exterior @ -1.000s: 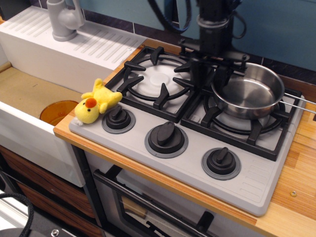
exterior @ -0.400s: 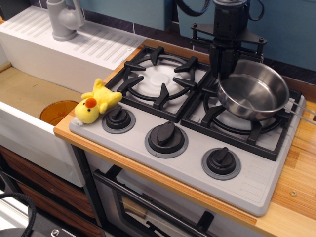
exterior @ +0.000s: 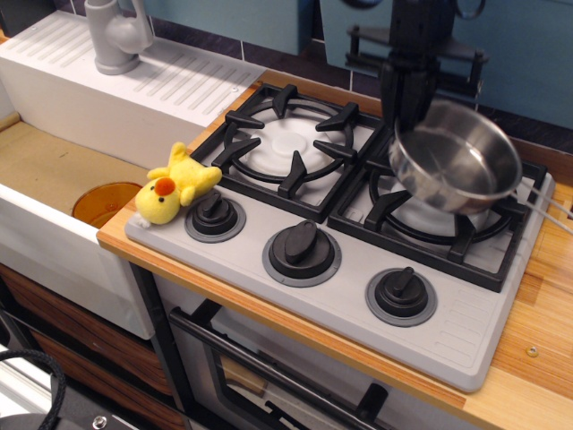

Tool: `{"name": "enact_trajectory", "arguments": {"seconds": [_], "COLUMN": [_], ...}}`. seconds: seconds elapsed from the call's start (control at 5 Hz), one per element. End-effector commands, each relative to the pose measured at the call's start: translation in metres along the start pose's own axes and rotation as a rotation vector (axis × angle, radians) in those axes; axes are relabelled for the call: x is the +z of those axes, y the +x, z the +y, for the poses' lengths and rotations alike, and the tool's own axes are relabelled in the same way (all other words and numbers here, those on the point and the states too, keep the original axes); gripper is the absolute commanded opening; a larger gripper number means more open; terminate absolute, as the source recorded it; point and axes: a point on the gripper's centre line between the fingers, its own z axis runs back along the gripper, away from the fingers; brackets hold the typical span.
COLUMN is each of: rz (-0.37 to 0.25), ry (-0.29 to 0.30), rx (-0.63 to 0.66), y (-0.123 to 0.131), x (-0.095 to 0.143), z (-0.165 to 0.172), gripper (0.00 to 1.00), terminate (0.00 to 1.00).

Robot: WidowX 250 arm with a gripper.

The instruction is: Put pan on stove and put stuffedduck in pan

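The shiny steel pan hangs tilted just above the right burner grate of the grey stove. Its thin wire handle points right. My gripper comes down from above and is shut on the pan's back-left rim. The pan's inside is empty. The yellow stuffedduck lies on the stove's front-left corner next to the left knob, far left of the gripper.
A white sink with a grey faucet is on the left, with an orange disc in the basin. The wooden counter frames the stove. The left burner grate is bare. A blue wall stands behind.
The gripper has risen and shifted right and back with the pan's rim in it. The pan went from resting on the right grate to lifted and tilted. The duck has not moved.
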Motion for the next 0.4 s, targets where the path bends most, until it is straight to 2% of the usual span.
{"name": "enact_trajectory", "arguments": {"seconds": [0.0, 0.2], "rz": [-0.027, -0.028], "ry": [0.038, 0.067], "rx": [-0.014, -0.028], "y": [-0.015, -0.014], "x": [0.094, 0.105], "z": [0.011, 0.025], "gripper": [0.00, 0.00], "terminate": [0.00, 0.00]}}
